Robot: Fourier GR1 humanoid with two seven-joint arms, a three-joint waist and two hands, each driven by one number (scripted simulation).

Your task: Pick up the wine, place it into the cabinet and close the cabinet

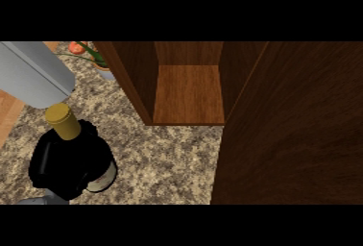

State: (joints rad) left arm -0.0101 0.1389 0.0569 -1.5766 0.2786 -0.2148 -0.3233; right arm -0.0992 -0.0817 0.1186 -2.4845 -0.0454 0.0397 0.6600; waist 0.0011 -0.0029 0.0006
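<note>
Hand on task: one black hand (60, 166) was curled round the wine bottle (102, 178), fingers (44, 161) clamped on its body; its forearm entered at the lower left, so it was judged to be the left hand.
Other hand: not seen.
Bottle position: upright or nearly so, gold-capped neck (64, 122) rising just above the fingers, pale label beside them; whether it was lifted off the counter (170, 158) could not be told.
Cabinet: open, its wooden shelf (188, 93) bare, up and to the right of the fingers; door (297, 129) swung out at far right.
Progress: grasp made; placing and closing judged outstanding.
Surface: speckled stone counter.
Surroundings: grey object (32, 72) above the fingers; potted flower (90, 54) beyond it.
</note>
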